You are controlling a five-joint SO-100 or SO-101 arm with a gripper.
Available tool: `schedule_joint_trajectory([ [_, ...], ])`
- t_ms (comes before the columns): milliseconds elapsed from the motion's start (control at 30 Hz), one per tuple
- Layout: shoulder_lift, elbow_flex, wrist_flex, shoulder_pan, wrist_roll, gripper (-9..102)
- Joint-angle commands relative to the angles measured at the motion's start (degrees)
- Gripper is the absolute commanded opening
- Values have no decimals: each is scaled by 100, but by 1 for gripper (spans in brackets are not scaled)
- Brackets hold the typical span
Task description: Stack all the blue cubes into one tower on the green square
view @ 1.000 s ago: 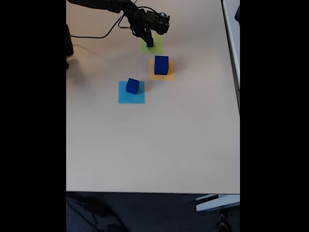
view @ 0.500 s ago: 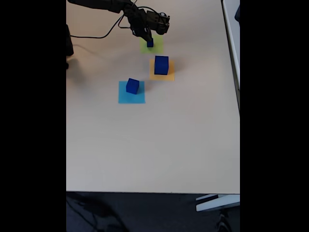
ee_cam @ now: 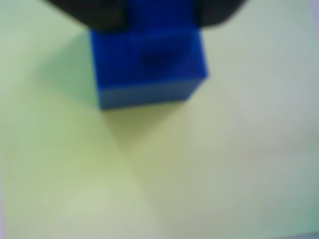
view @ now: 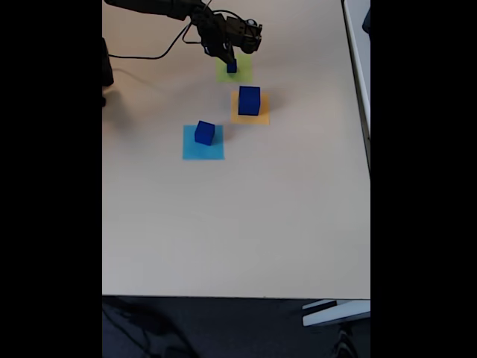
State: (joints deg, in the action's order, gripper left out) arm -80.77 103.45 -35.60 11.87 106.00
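In the wrist view the small blue cube (ee_cam: 149, 74) rests on the green square (ee_cam: 174, 164), blurred and close. Two dark fingers flank a narrower blue piece above it, so my gripper (ee_cam: 159, 20) looks shut on that. The fixed view shows the gripper (view: 229, 60) at the far end of the table over the green square (view: 243, 74), with the small blue cube (view: 232, 66) under its tips. The large blue cube (view: 249, 101) stands on the orange-yellow square (view: 250, 118). The medium blue cube (view: 205, 133) stands on the light blue square (view: 203, 150).
The black arm (view: 160, 9) reaches in from the top left, and a black cable (view: 149, 56) lies on the table beside it. The beige table (view: 238, 224) runs wide and bare toward the near edge. A grey panel edge (view: 358, 60) borders the right side.
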Motion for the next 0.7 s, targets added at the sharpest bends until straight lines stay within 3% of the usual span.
schedule_joint_trajectory([
  [0, -264, -44, -9, -70, -79, 2],
  [233, -439, -123, -62, -185, -404, 3],
  [667, -826, -1125, -1301, -721, -1310, 3],
])
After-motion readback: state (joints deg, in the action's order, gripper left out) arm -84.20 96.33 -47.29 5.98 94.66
